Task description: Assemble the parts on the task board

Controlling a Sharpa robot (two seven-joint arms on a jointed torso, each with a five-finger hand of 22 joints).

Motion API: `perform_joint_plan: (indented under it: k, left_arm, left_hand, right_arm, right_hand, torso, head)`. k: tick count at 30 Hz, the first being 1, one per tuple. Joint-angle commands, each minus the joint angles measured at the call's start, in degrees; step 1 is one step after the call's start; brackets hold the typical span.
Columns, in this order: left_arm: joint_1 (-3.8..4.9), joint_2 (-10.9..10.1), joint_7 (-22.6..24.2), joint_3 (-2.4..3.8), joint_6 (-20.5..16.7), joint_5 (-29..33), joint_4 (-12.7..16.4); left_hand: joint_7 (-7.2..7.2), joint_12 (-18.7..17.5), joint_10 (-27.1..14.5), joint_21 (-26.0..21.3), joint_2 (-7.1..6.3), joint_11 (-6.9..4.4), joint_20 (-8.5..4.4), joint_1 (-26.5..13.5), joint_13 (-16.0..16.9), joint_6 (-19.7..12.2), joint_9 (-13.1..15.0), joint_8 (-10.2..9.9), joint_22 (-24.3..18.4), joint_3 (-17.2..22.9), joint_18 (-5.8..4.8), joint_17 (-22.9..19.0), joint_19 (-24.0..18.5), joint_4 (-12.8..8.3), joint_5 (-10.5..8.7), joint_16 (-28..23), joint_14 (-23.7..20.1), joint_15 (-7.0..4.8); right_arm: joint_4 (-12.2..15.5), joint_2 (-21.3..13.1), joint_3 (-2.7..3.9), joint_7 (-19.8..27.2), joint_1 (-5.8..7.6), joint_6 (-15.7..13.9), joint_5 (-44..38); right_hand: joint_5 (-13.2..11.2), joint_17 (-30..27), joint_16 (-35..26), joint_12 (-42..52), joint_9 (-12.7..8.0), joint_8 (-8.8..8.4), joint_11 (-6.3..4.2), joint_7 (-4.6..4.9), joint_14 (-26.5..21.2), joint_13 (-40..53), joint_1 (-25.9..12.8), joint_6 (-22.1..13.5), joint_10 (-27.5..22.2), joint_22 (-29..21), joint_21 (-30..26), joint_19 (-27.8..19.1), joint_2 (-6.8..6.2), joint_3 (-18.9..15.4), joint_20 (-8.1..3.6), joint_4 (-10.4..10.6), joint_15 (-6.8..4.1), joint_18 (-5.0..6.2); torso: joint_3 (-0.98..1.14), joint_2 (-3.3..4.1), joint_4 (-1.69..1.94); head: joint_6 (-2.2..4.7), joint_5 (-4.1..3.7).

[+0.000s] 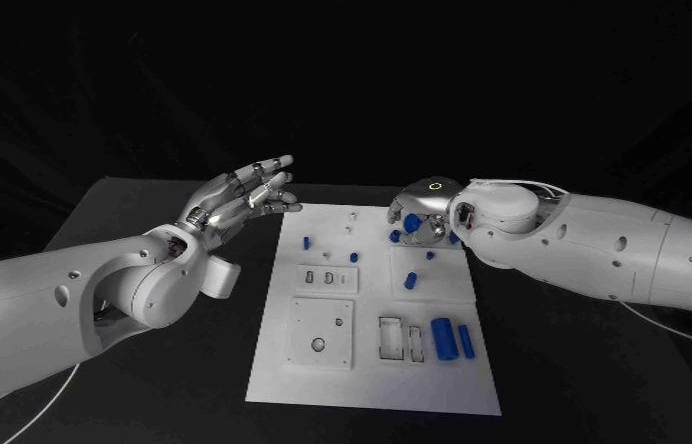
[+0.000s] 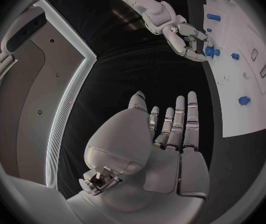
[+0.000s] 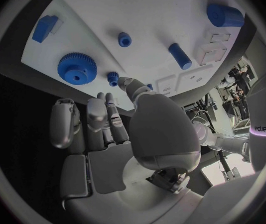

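The left hand [image 1: 242, 196] hovers off the board's nine o'clock edge, fingers spread, holding nothing. The task board [image 1: 372, 384], a flat white rectangular plate, runs its long axis twelve to six. Two blue cylinders [image 1: 453, 339] lie at five o'clock, parallel to that axis. The right hand [image 1: 423, 209] hangs over one o'clock near a toothed blue gear [image 3: 77, 68]; its grip cannot be told.

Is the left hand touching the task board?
Apart. In the head view the left hand hovers open beside the board, with its lowest fingertip overlapping the board's far left corner in the picture; the left wrist view shows a gap between them.
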Motion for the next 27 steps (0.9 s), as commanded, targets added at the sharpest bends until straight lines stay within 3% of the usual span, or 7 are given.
perform_joint_plan:
  k: [1, 6, 10, 20, 27]
  left_arm:
    - [0.09, 0.05, 0.28, 0.04, 1.21, -0.30, 0.04]
    - [0.09, 0.00, 0.13, 0.04, 1.25, -0.30, 0.03]
    - [0.09, -0.05, -0.22, 0.03, 1.32, -0.30, 0.01]
    - [0.09, 0.03, -0.80, 0.02, 1.69, -0.33, -0.15]
    - [0.09, 0.06, -0.98, 0.01, 1.90, -0.39, -0.25]
  left_hand:
    - [-0.02, 0.20, -0.18, -0.21, 0.09, -0.10, 0.02, 0.57, -0.07, 0.19, 0.10, 0.30, -0.08, 0.44, -0.26, -0.10, -0.46, -0.01, 0.24, -0.30, -0.20, 0.04]
    - [0.03, 0.21, -0.18, -0.24, 0.09, -0.11, 0.04, 0.59, -0.08, 0.27, 0.11, 0.36, -0.10, 0.45, -0.26, -0.12, -0.50, -0.02, 0.26, -0.31, -0.19, 0.06]
    - [0.25, 0.26, -0.18, -0.33, 0.08, -0.17, 0.11, 0.67, -0.12, 0.69, 0.15, 0.66, -0.14, 0.51, -0.22, -0.21, -0.58, -0.03, 0.33, -0.34, -0.13, 0.09]
    - [1.01, 0.38, -0.15, -0.54, 0.03, -0.55, 0.29, 0.82, -0.24, 1.84, 0.25, 1.50, -0.23, 0.61, -0.07, -0.47, -0.71, -0.02, 0.40, -0.43, -0.01, 0.12]
    - [1.38, 0.43, -0.14, -0.61, 0.00, -0.77, 0.37, 0.91, -0.30, 2.36, 0.29, 1.86, -0.26, 0.68, 0.00, -0.58, -0.73, -0.04, 0.49, -0.46, 0.03, 0.13]
  right_arm:
    - [-0.23, 0.23, 0.01, 1.41, -0.15, -0.52, 0.16]
    - [-0.41, 0.41, 0.01, 1.66, -0.29, -0.70, 0.18]
    - [-0.51, 0.44, 0.01, 1.89, -0.39, -0.98, 0.19]
    - [-0.89, 0.62, 0.01, 1.65, -0.54, -0.68, 0.15]
    - [-1.09, 0.73, 0.01, 1.43, -0.75, -0.66, -0.02]
  right_hand:
    - [2.27, -0.16, -0.21, 0.27, 0.23, -0.46, -0.32, -0.35, -0.51, 0.46, 0.66, 0.22, 0.41, 0.01, -0.27, -0.50, -0.08, 1.17, -0.11, -0.31, 0.07, 0.42]
    - [3.55, -0.49, -0.40, 0.50, 0.61, -0.55, -0.16, -0.71, -0.77, 0.98, 0.82, 0.47, 0.84, 0.02, -0.47, -0.70, -0.27, 2.38, -0.14, -0.77, 0.07, 0.47]
    - [2.83, -0.97, -0.72, 0.70, 1.03, -1.22, 0.38, -2.24, -1.09, 1.48, 0.74, -0.82, 1.10, -0.07, -0.75, -0.98, -0.49, 3.07, -0.15, -1.07, 0.45, 0.54]
    - [0.98, -1.71, -1.13, 1.21, 2.43, -1.13, 0.70, -4.48, -1.36, 2.62, 0.67, -0.96, 1.35, 0.10, -1.01, -1.07, -0.61, 4.03, -0.20, -1.54, 0.70, 0.58]
    - [-1.55, -1.72, -1.15, 1.53, 3.46, -0.82, 0.62, -4.68, -1.11, 3.35, -0.20, -0.54, 1.51, 0.32, -1.11, -0.88, -0.65, 3.82, -0.21, -1.16, 0.68, 0.55]
  torso:
    - [-0.01, -0.01, -0.04]
    - [0.00, 0.00, -0.07]
    - [0.02, 0.02, -0.10]
    - [0.09, 0.02, -0.18]
    - [0.08, 0.04, -0.20]
  head:
    - [-0.14, -0.03]
    - [-0.27, 0.01]
    - [-0.25, 0.00]
    - [0.05, 0.08]
    - [0.05, 0.06]
